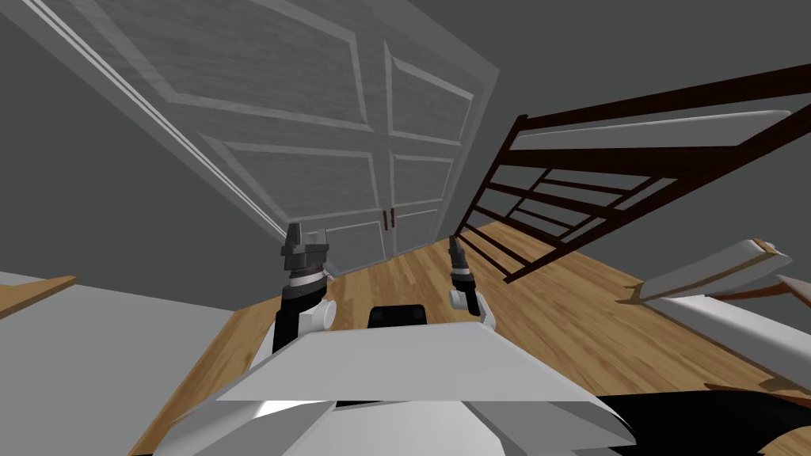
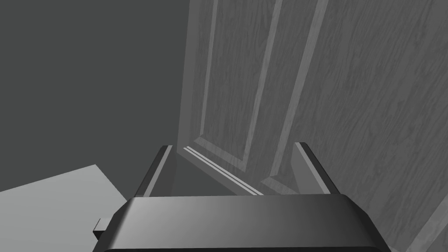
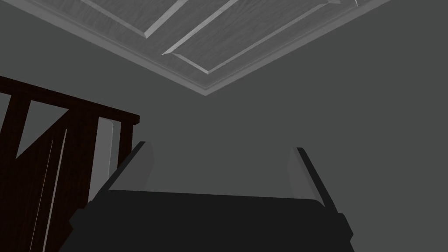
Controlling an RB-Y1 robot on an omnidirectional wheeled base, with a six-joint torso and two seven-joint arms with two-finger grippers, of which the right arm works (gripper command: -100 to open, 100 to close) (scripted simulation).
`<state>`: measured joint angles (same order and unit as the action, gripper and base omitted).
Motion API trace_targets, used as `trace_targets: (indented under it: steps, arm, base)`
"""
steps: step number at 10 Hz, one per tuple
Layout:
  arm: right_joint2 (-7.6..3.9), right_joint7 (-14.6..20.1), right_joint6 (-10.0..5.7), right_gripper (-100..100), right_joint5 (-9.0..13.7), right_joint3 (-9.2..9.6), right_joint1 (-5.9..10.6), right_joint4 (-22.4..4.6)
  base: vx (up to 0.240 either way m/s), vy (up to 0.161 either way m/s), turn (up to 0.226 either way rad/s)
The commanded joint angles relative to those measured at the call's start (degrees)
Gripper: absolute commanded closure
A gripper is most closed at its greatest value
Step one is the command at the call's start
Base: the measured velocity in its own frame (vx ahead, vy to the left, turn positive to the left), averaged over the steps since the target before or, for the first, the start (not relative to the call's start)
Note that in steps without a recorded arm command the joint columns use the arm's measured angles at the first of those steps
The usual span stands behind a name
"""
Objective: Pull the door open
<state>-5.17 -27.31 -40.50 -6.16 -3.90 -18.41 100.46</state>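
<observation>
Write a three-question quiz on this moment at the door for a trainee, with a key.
1. True or false: the fingers of the left gripper are shut.
2. What stands to the right of the door in the head view? A) a dark slatted frame B) a fridge C) a sofa
3. In a few words: where on the door are its small dark handles?

Key
1. False: the fingers stand apart with nothing between them.
2. A
3. Side by side at the middle seam, where the two halves of the door meet.
</observation>
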Motion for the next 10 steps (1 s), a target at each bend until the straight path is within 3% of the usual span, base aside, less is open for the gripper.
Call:
trace_targets:
  steps: [1,8,10]
  arm:
    - [-0.2,-1.9,-1.15,-100,-0.6,-0.16,0.8,-2.9]
    - [-1.54,-7.6,-2.55,-100,-2.2,-1.02,3.45,-12.7]
    - [-2.18,-10.5,-3.25,-100,-3.0,-1.45,4.81,-16.7]
  base:
    - [0.065,0.03,0.042]
    - [0.064,0.029,0.054]
    - [0.07,0.031,0.071]
